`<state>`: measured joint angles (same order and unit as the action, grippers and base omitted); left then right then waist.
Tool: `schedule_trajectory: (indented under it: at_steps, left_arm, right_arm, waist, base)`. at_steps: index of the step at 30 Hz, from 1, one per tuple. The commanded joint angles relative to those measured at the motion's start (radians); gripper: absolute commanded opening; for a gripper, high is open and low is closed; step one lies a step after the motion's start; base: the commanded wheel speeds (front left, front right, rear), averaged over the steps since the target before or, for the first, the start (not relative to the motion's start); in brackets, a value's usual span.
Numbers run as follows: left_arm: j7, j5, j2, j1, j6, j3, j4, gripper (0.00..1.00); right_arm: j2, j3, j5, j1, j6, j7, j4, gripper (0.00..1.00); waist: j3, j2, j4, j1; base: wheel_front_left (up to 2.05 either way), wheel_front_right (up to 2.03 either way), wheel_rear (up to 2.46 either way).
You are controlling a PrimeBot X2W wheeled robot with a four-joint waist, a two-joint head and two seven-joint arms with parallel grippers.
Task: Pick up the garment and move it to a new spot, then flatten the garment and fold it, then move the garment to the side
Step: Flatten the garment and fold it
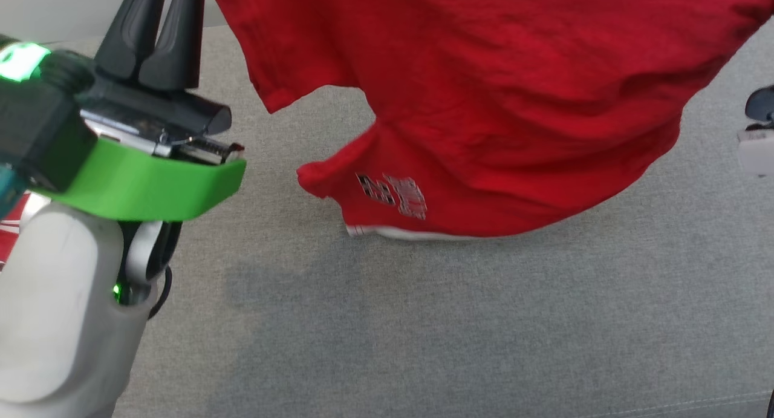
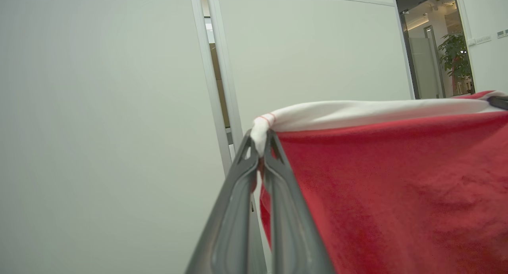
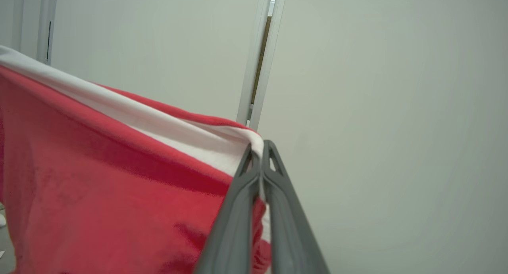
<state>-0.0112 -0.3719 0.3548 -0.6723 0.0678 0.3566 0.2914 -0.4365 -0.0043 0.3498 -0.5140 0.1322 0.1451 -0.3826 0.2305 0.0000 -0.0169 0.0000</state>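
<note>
- You have the shirt point(image 1: 514, 103) up in the air. It is red and spread wide between both arms. In the head view it fills the top and hangs over the grey surface point(image 1: 423, 321).
- Left gripper point(image 2: 260, 145): jaws pinched narrow on one corner of the shirt's white edge point(image 2: 357, 113) (left wrist view, cloth bunched right at the tips).
- Right gripper point(image 3: 260, 151): jaws pressed together on the other end of that white edge. In the right wrist view the red cloth drops away to its left.
- The white edge runs nearly straight from one grip towards the other, and the red body hangs below it.
- Head view: the left gripper's two dark fingers point(image 1: 178, 43) rise at the upper left and run off the top (tips cut off). They sit near the sleeve point(image 1: 284, 73) but apart from it.
- A green band point(image 1: 157, 188) wraps the left wrist, with the pale forearm point(image 1: 54, 321) below it at the lower left.
- The shirt's low end shows a small grey-white print point(image 1: 393, 194) and a thin white hem point(image 1: 399, 233) (print blurred, unreadable).
- You can't tell if that low end touches the grey surface or hangs just above it. A soft shadow lies on the surface below and left of it.
- Behind both grips is a pale wall point(image 2: 99, 107) of panels with a narrow gap between them. A plant point(image 2: 454, 54) stands past a glass door at the far right of the left wrist view.
</note>
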Motion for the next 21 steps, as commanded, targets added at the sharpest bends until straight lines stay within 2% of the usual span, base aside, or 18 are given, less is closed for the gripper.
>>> schedule_trajectory:
  at_steps: [1, 4, 10, 13, 16, 21]
  left_arm:
    - [0.001, -0.026, -0.01, -0.045, -0.013, -0.011, -0.031, 0.0]
    - [-0.008, -0.084, -0.044, -0.143, -0.053, -0.021, -0.151, 0.0]
    - [-0.1, -0.096, -0.104, -0.399, -0.123, -0.025, -0.485, 0.0]
    - [-0.171, -0.082, -0.121, -0.522, -0.133, -0.039, -0.654, 0.0]
    - [-0.224, -0.073, -0.139, -0.619, -0.135, -0.058, -0.814, 0.0]
    - [-0.252, -0.058, -0.177, -0.674, -0.12, -0.077, -1.015, 0.0]
  right_arm:
    - [-0.013, 0.001, 0.011, -0.043, -0.003, 0.005, 0.023, 0.0]
    - [-0.03, 0.031, 0.038, -0.147, -0.002, 0.005, 0.086, 0.0]
    - [-0.026, 0.11, 0.062, -0.415, -0.003, -0.04, 0.292, 0.0]
    - [-0.003, 0.131, 0.067, -0.549, -0.003, -0.094, 0.424, 0.0]
    - [0.048, 0.143, 0.074, -0.658, -0.004, -0.155, 0.578, 0.0]
    - [0.143, 0.161, 0.064, -0.743, -0.004, -0.257, 0.811, 0.0]
  waist:
    - [0.051, 0.0, 0.003, 0.0]
    - [0.111, 0.0, 0.007, 0.0]
    - [0.201, 0.0, 0.011, 0.0]
    - [0.216, 0.0, 0.007, 0.0]
    - [0.213, 0.0, -0.002, 0.0]
    - [0.21, 0.0, -0.005, 0.0]
  base:
    - [0.0, 0.0, 0.0]
    - [0.0, 0.0, 0.0]
    - [0.0, 0.0, 0.0]
    - [0.0, 0.0, 0.0]
    - [0.0, 0.0, 0.0]
    - [0.0, 0.0, 0.0]
